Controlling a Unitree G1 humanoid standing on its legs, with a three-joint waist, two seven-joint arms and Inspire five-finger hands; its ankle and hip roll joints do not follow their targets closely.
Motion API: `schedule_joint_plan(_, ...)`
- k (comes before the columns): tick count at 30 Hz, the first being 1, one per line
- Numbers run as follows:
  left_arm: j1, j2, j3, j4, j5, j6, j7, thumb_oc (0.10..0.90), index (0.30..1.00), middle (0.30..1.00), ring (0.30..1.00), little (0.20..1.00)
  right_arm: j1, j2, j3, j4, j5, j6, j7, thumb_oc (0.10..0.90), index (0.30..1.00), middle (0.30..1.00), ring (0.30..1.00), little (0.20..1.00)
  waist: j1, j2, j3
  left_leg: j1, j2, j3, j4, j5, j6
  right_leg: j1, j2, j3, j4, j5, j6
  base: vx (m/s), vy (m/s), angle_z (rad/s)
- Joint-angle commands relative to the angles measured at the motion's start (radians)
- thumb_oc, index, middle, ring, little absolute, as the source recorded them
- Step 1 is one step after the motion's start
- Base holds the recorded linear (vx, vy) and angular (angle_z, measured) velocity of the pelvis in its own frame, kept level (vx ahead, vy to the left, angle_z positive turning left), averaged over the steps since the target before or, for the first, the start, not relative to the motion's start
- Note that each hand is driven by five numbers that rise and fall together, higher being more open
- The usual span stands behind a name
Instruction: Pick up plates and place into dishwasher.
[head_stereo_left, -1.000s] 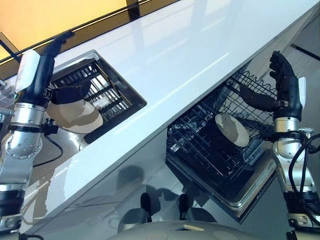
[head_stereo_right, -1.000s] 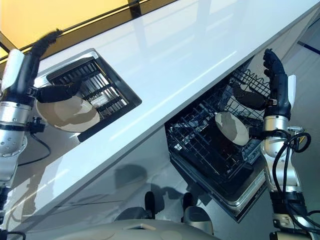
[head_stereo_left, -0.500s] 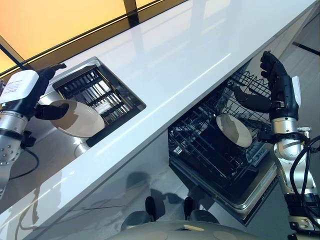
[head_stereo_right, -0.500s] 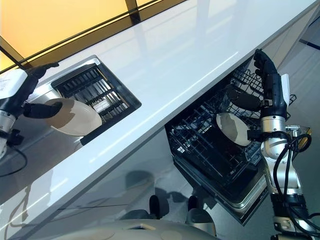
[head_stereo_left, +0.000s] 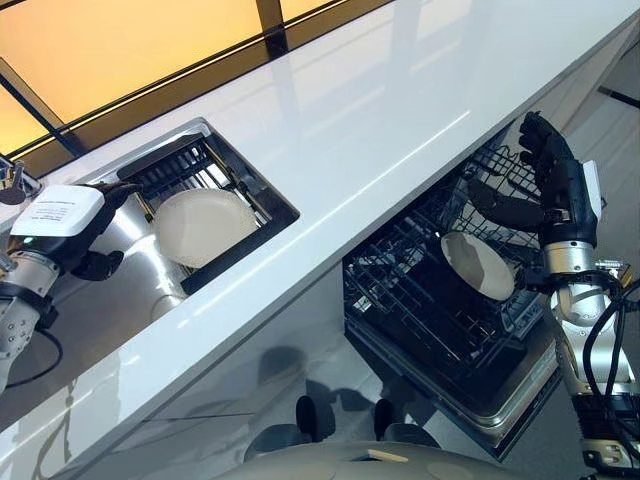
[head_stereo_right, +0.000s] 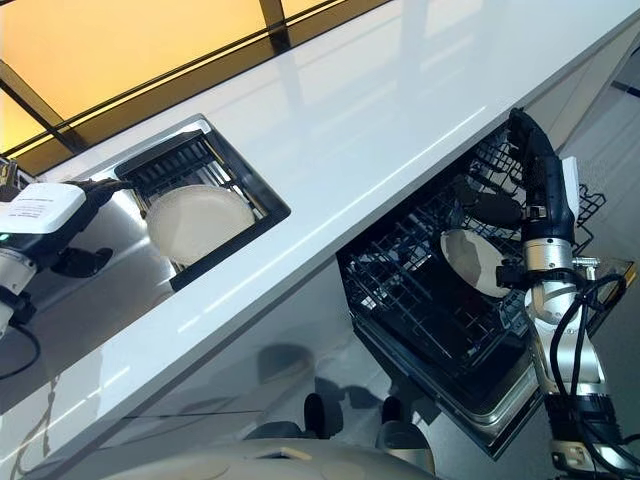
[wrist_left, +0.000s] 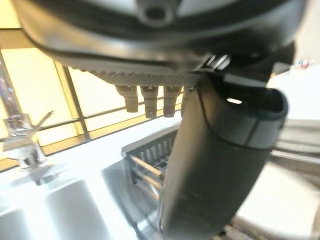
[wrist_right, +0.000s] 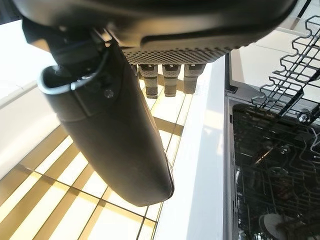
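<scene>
I reach left hand (head_stereo_left: 75, 225), open, empty, toward round white plate (head_stereo_left: 203, 226) in rack. Right hand (head_stereo_left: 553, 180) open.

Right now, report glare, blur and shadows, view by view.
Left eye view: pale streaks of glare cross the white countertop; dark shadows on the cabinet front below. Left wrist view: the plate is blurred and washed out. Right wrist view: the thumb looms dark against bright panes.
</scene>
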Motion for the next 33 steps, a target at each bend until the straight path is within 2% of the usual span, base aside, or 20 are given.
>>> schedule_joint_plan(1, -0.043, 0.160, 0.156, 0.054, 0.033, 0.005, 0.076, 0.800, 0.900, 0.900, 0.900, 0.900, -0.067, -0.066, -0.015, -0.095, 0.026, -0.083, -0.006, 0.800, 0.900, 0.900, 0.900, 0.900, -0.004, -0.019, -0.097, 0.035, -0.082, 0.012, 0.006, -0.134, 0.041, 0.014, 0.027, -0.066, 0.045, -0.089, 0.064, 0.00, -0.004, 0.04)
schedule_joint_plan(8, -0.040, 0.168, 0.168, 0.047, 0.019, -0.021, 0.126, 0.800, 0.900, 0.900, 0.900, 0.900, -0.066, -0.069, -0.007, -0.094, 0.029, -0.080, -0.005, 0.800, 0.900, 0.900, 0.900, 0.900, 0.000, -0.020, -0.100, 0.030, -0.084, 0.004, 0.006, -0.134, 0.041, 0.013, 0.026, -0.071, 0.041, -0.086, 0.066, 0.00, 0.000, 0.03)
schedule_joint_plan(15, -0.045, 0.167, 0.169, 0.025, 0.039, -0.049, 0.236, 0.800, 0.900, 0.900, 0.900, 0.900, -0.068, -0.067, 0.006, -0.097, 0.053, -0.080, -0.003, 0.800, 0.900, 0.900, 0.900, 0.900, -0.005, -0.024, -0.106, 0.028, -0.084, 0.009, 0.006, -0.133, 0.041, 0.009, 0.026, -0.065, 0.040, -0.083, 0.066, 0.00, 0.000, 0.00)
schedule_joint_plan(23, -0.136, 0.149, 0.114, -0.036, -0.087, -0.075, 0.192, 0.800, 0.900, 0.900, 0.900, 0.900, -0.066, -0.043, 0.030, -0.111, 0.045, -0.082, 0.008, 0.800, 0.900, 0.900, 0.900, 0.900, -0.014, -0.028, -0.113, 0.030, -0.084, 0.012, 0.006, -0.136, 0.044, 0.006, 0.029, -0.056, 0.043, -0.083, 0.066, 0.00, 0.000, 0.00)
schedule_joint_plan(25, -0.153, 0.141, 0.104, -0.036, -0.120, -0.076, 0.211, 0.800, 0.900, 0.900, 0.900, 0.900, -0.067, -0.039, 0.033, -0.109, 0.044, -0.078, 0.007, 0.800, 0.900, 0.900, 0.900, 0.900, -0.017, -0.028, -0.113, 0.030, -0.084, 0.014, 0.006, -0.137, 0.045, 0.004, 0.029, -0.053, 0.045, -0.083, 0.066, 0.00, 0.000, 0.00)
schedule_joint_plan(30, -0.177, 0.122, 0.092, -0.049, -0.205, -0.040, 0.235, 0.800, 0.900, 0.900, 0.900, 0.900, -0.061, -0.027, 0.041, -0.110, 0.034, -0.075, 0.008, 0.800, 0.900, 0.900, 0.900, 0.900, -0.025, -0.028, -0.115, 0.032, -0.084, 0.017, 0.006, -0.138, 0.046, 0.001, 0.031, -0.045, 0.048, -0.085, 0.065, 0.00, 0.005, -0.02)
schedule_joint_plan(33, -0.216, 0.084, 0.063, -0.049, -0.394, 0.027, 0.182, 0.800, 0.900, 0.900, 0.900, 0.900, -0.065, -0.018, 0.055, -0.109, 0.026, -0.072, -0.002, 0.800, 0.900, 0.900, 0.900, 0.900, -0.029, -0.031, -0.115, 0.034, -0.084, 0.019, 0.006, -0.139, 0.048, 0.001, 0.032, -0.040, 0.050, -0.087, 0.065, 0.01, 0.001, -0.03)
